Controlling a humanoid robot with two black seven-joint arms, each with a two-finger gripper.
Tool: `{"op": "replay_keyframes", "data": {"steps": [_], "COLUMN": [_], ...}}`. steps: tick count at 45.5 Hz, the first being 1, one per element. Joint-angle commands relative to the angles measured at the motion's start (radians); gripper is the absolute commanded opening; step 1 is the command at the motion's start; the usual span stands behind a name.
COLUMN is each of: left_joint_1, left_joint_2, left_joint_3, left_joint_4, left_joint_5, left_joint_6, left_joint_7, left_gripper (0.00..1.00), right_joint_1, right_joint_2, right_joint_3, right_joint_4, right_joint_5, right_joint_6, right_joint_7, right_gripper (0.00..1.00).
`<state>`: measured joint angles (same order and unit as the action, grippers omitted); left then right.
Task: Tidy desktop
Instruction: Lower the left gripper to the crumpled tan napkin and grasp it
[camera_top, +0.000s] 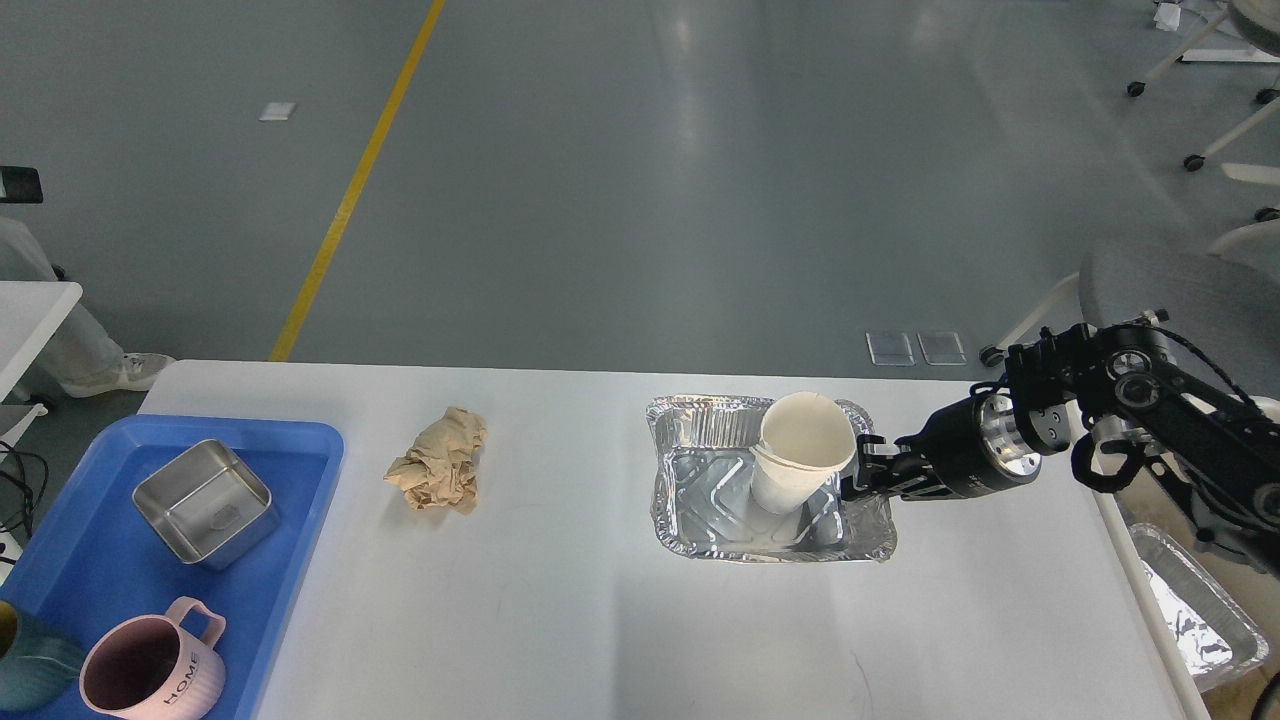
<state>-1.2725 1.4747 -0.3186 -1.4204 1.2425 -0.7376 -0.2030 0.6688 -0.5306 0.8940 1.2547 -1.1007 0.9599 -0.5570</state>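
Note:
The white desktop (620, 620) fills the lower part of the head view. A crumpled brown paper ball (437, 462) lies on it left of centre. A silver foil tray (700, 425) sits right of centre, with a white paper cup (800, 450) leaning inside it. My right gripper (860, 466) is at the tray's right rim, right beside the cup, with its fingers closed on the cup's rim. Of my left gripper (18, 185) only a dark tip shows at the left edge, high above the floor.
A blue tray (300, 470) at the front left holds a steel square dish (203, 502), a pink mug (140, 670) and a teal cup (30, 665). A second foil tray (1200, 610) lies below the desktop's right edge. A grey chair (1180, 285) stands at the back right.

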Motion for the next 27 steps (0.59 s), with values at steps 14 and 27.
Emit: {"op": "replay_keyframes", "data": {"steps": [14,27], "left_joint_1": [0.146,0.272], "left_joint_2": [-0.37,-0.671], "left_joint_3": [0.337,0.334], "left_joint_4": [0.121,0.397], "left_joint_5": [-0.002,0.002], "left_joint_6": [0.406,0.488], "left_joint_7": [0.014,0.013], "left_gripper": [0.96,0.96], "right_joint_1": [0.0,-0.002], "right_joint_2": [0.001,0.003], "right_joint_3": [0.0,0.0], "right_joint_4": [-0.008,-0.012], "right_joint_5": [0.001,0.001], "right_joint_6": [0.0,0.0], "right_joint_7": [0.0,-0.001], "right_gripper": [0.0,0.0]}}
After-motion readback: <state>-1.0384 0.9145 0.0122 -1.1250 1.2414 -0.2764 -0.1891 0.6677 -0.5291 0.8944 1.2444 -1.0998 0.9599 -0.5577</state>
